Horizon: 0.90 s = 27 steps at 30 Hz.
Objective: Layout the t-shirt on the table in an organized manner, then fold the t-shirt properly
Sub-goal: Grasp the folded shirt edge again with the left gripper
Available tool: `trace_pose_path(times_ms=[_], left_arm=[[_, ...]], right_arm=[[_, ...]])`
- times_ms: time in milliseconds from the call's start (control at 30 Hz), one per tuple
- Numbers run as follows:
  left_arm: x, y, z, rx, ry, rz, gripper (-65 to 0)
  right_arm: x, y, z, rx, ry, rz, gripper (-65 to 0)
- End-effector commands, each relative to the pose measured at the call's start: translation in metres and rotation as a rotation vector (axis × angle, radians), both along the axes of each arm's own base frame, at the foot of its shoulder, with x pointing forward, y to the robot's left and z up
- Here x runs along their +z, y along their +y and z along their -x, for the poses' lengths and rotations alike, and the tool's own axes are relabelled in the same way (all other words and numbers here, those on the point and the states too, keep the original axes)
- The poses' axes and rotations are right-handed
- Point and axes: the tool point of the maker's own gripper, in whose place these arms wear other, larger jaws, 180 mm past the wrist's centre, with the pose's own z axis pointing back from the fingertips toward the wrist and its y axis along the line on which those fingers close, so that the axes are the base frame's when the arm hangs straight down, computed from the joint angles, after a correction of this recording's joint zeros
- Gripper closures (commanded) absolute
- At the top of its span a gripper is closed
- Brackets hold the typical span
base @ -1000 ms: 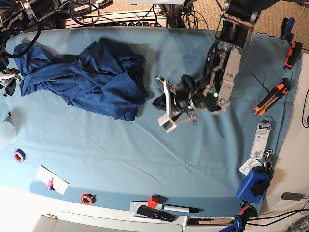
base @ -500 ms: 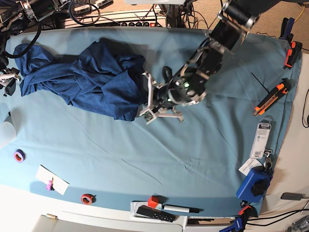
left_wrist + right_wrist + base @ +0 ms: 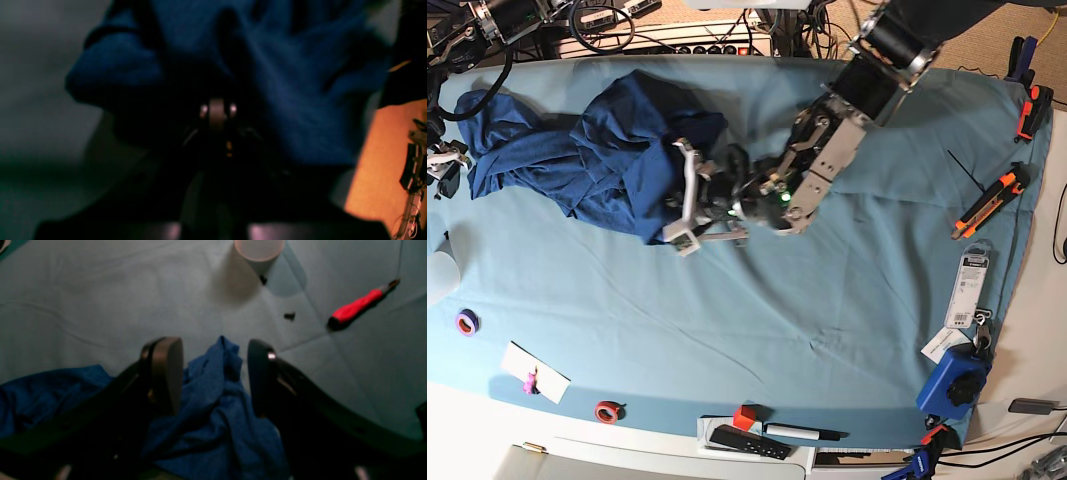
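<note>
The dark navy t-shirt (image 3: 597, 150) lies crumpled at the back left of the teal-covered table (image 3: 847, 290). My left gripper (image 3: 685, 198) is pressed against the shirt's right edge. The left wrist view is dark and blurred; there the left gripper (image 3: 227, 60) looks shut, with blue t-shirt (image 3: 300, 100) folds all around it. My right gripper (image 3: 213, 373) is open at the shirt's left end, near the table's left edge (image 3: 443, 160). The t-shirt (image 3: 213, 400) lies well below its two fingers (image 3: 166, 373), clear of both.
A pale cup (image 3: 259, 250) and a red-handled tool (image 3: 357, 308) lie beyond the right gripper. An orange knife (image 3: 992, 200), a packet (image 3: 972, 285) and a blue object (image 3: 952, 380) line the right side. Tape rolls (image 3: 467, 322), a white card (image 3: 535, 372) and a remote (image 3: 747, 441) sit along the front.
My left arm has swept left across the table to the shirt's right edge and pushed that edge leftward. The right arm has not moved.
</note>
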Motion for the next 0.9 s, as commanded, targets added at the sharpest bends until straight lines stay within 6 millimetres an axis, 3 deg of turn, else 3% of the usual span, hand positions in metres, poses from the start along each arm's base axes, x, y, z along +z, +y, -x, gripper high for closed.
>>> trace_pose_path(times_ms=[0, 167, 333, 600, 867], left_arm=[[0.025, -0.017, -0.003, -0.015, -0.031, 0.078, 0.0], [0.045, -0.039, 0.001, -0.040, -0.047, 0.149, 0.0], [0.052, -0.046, 0.001, -0.042, -0.062, 0.166, 0.0], [0.027, -0.029, -0.010, -0.037, -0.147, -0.014, 0.0], [0.013, -0.023, 0.013, -0.178, -0.120, -0.094, 0.0]], right_arm=[[0.019, -0.004, -0.006, 0.011, -0.050, 0.041, -30.9], [0.020, -0.004, -0.006, 0.011, -0.051, 0.042, -30.9], [0.020, -0.004, -0.006, 0.011, -0.051, 0.042, -30.9], [0.019, -0.004, -0.006, 0.010, -0.050, 0.042, -30.9], [0.020, -0.004, -0.006, 0.010, -0.051, 0.042, -30.9]])
